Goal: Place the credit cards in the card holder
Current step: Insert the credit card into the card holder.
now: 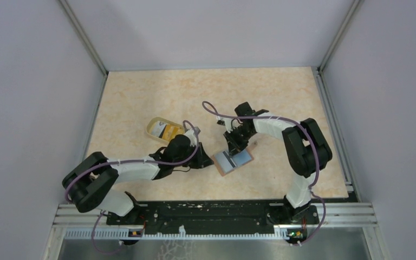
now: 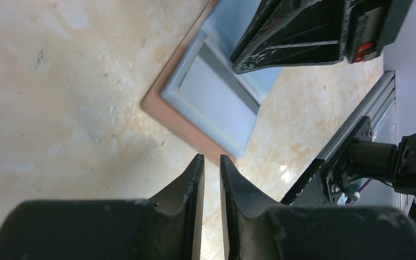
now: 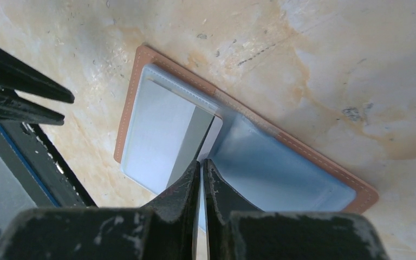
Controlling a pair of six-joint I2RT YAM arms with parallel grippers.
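The card holder [image 1: 234, 161] lies open on the table, reddish-brown rim up and light blue lining showing [image 3: 281, 168] [image 2: 216, 103]. A grey-white credit card [image 3: 192, 138] lies flat in its left half. My right gripper [image 3: 201, 162] [image 1: 233, 147] is shut on the card's edge, directly above the holder. My left gripper [image 2: 212, 158] [image 1: 205, 158] hovers just beside the holder's left corner, its jaws a narrow slit apart with nothing between them. Another credit card [image 1: 168, 131], orange-yellow, lies in a cup.
A translucent yellowish cup [image 1: 153, 128] sits on the table behind the left arm. Grey walls enclose the table on three sides. The black rail [image 1: 216, 211] with both arm bases runs along the near edge.
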